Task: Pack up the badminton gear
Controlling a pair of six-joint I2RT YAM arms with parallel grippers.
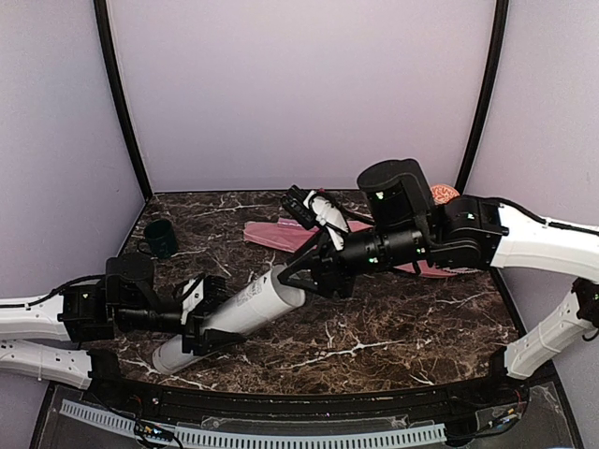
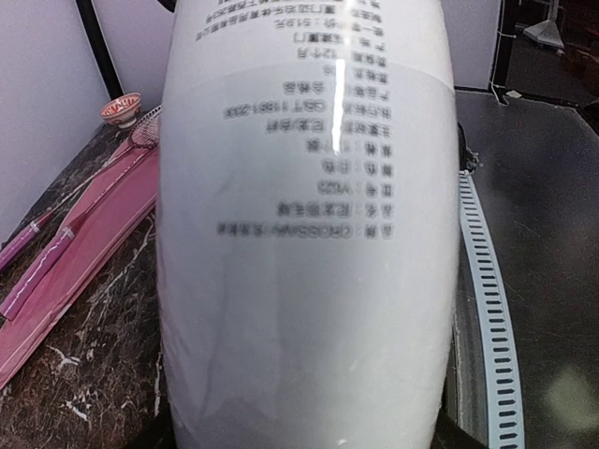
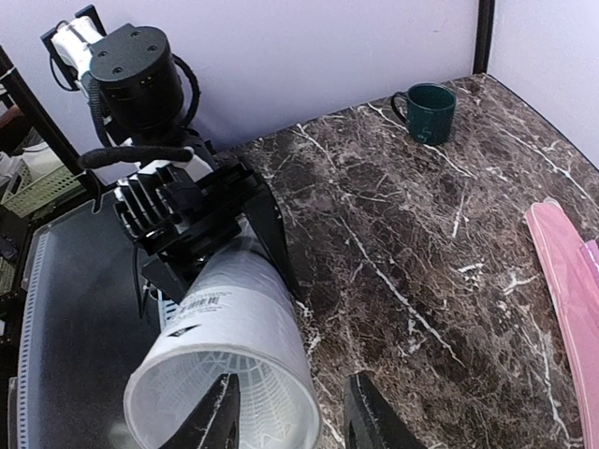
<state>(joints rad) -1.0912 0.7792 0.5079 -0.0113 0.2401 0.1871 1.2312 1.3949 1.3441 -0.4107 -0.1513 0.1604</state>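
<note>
Found the left end effector (image 1: 208,321) clamped across the long pale grey tube (image 1: 255,304), fingers pressed on its sides toward the closed end. Found the right end effector (image 3: 290,412) spread at the tube's open mouth, pinching nothing, one fingertip in front of the rim and the other just beside it over the worktop (image 3: 402,253).

Saw the tube's long axis run diagonally in the top view, closed end toward the near left, mouth pointing toward the centre and the right arm. Could not tell whether the closed end touched the worktop.

Looked into the mouth from the right wrist and made out a white plastic shuttlecock (image 3: 217,372) inside, its ribbed skirt showing. Could not tell how many lay behind it.

Noted a barcode sticker (image 3: 201,304) on the wall just behind the rim. Read little of the grey print (image 2: 318,159) along the tube: rows upside down and blurred, one line seemingly CROSSWAY.

Saw the large pink cover (image 2: 108,229) lying flat at the far side, two pink-handled rackets (image 2: 42,265) on it, the small orange-patterned bowl (image 2: 122,108) near their heads. Spotted the dark green cup (image 3: 430,112) upright toward the far left corner, well apart from the tube.
</note>
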